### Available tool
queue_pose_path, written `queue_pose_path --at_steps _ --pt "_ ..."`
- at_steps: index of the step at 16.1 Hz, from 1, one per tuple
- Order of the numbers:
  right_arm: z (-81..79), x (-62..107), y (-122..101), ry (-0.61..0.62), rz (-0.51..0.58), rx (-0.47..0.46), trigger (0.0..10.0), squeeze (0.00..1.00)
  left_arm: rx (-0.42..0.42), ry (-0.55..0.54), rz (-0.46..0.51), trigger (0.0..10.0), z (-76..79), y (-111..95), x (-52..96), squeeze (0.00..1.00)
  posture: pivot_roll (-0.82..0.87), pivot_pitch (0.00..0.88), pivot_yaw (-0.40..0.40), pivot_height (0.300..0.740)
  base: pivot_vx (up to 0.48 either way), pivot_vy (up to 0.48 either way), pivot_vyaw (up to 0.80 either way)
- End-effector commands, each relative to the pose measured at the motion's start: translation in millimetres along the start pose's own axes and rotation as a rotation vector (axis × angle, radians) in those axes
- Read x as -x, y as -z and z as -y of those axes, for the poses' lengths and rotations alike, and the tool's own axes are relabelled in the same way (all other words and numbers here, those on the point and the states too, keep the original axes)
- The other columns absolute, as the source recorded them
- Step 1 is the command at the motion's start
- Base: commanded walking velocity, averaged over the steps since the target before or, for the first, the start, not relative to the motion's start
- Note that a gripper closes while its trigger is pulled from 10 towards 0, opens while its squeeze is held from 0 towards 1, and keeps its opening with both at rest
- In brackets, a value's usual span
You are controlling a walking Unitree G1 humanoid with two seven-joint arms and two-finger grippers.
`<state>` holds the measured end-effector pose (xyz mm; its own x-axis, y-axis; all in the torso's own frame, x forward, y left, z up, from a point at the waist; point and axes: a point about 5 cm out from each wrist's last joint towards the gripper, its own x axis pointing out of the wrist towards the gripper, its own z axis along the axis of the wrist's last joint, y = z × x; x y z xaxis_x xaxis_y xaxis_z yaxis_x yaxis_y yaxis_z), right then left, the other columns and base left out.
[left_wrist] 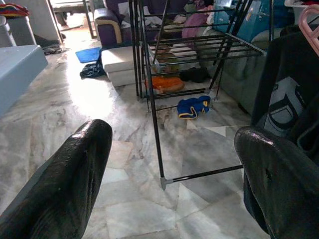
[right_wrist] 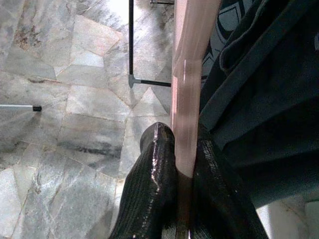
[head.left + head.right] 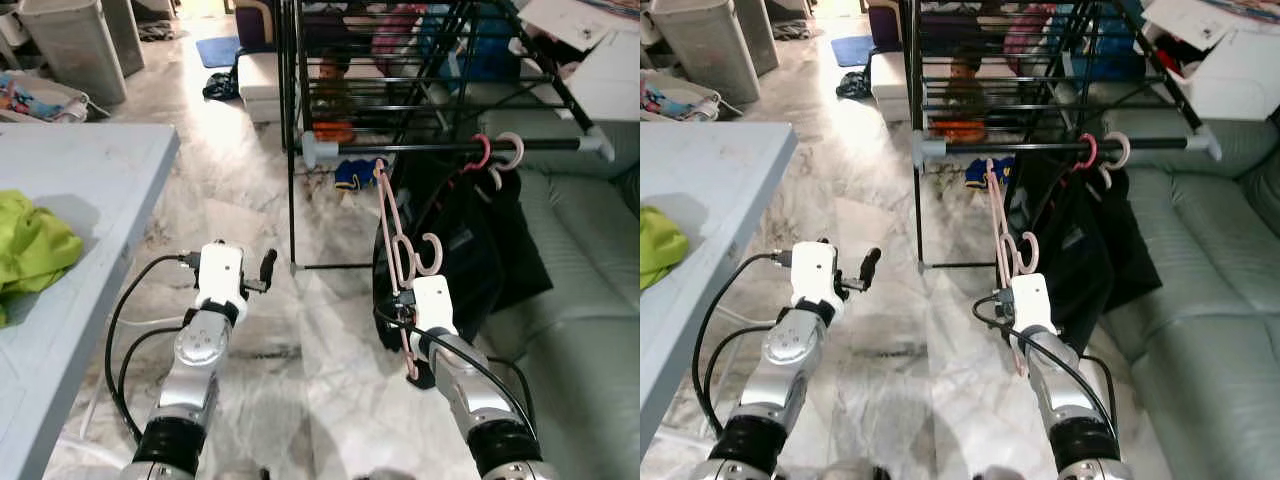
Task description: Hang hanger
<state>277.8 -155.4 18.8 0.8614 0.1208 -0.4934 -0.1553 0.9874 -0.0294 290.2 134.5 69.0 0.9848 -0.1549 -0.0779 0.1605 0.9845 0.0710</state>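
A pink hanger (image 3: 390, 230) stands almost on end in front of the black drying rack, its hook (image 3: 432, 256) pointing right. My right gripper (image 2: 185, 184) is shut on the hanger's bar (image 2: 192, 74), low and just left of the dark garments (image 3: 480, 240). The top end of the hanger reaches close under the rack's front rail (image 3: 420, 148). Two other hanger hooks (image 3: 497, 151) sit on that rail, carrying the dark clothes. My left gripper (image 1: 169, 199) is open and holds nothing, out over the marble floor left of the rack.
A grey table (image 3: 90, 170) with a green cloth (image 3: 30, 245) stands on my left. A grey-green sofa (image 3: 590, 300) is on the right. The rack's leg (image 1: 158, 144) and floor bar (image 1: 199, 175) lie ahead, with a blue cloth (image 1: 193, 107) under the rack. Grey bins (image 3: 70, 45) are far left.
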Motion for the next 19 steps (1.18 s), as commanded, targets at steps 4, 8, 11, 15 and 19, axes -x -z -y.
queue_pose_path --at_steps 4,8,11,15,19 --pt "-2.8 -1.5 -8.0 -0.020 0.031 -0.002 10.0 0.00 -0.002 0.003 0.008 10.0 -2.1 -4.0 -0.1 0.00 0.04 0.000 -0.016 0.740 0.447 0.000 0.00" --pt "-7.3 -1.7 -7.4 -0.054 0.013 0.016 10.0 0.00 0.002 0.000 0.000 10.0 -2.8 -2.6 0.8 0.00 0.04 0.000 -0.013 0.740 0.459 0.000 0.00" --pt "-10.7 -3.0 -10.4 -0.069 0.015 0.023 10.0 0.00 0.004 -0.003 -0.008 10.0 -3.6 -2.2 0.3 0.00 0.04 0.000 -0.013 0.740 0.406 0.084 0.00" --pt "-12.8 -2.8 -9.3 -0.076 0.008 0.030 10.0 0.00 0.013 -0.024 -0.030 10.0 -4.1 1.0 1.1 0.00 0.04 0.000 -0.014 0.740 0.067 0.000 0.00" --pt "-21.8 5.9 0.5 -0.120 -0.020 0.040 10.0 0.00 0.013 -0.006 -0.033 10.0 -3.0 0.9 1.4 0.00 0.05 0.000 -0.010 0.740 0.000 0.000 0.00"
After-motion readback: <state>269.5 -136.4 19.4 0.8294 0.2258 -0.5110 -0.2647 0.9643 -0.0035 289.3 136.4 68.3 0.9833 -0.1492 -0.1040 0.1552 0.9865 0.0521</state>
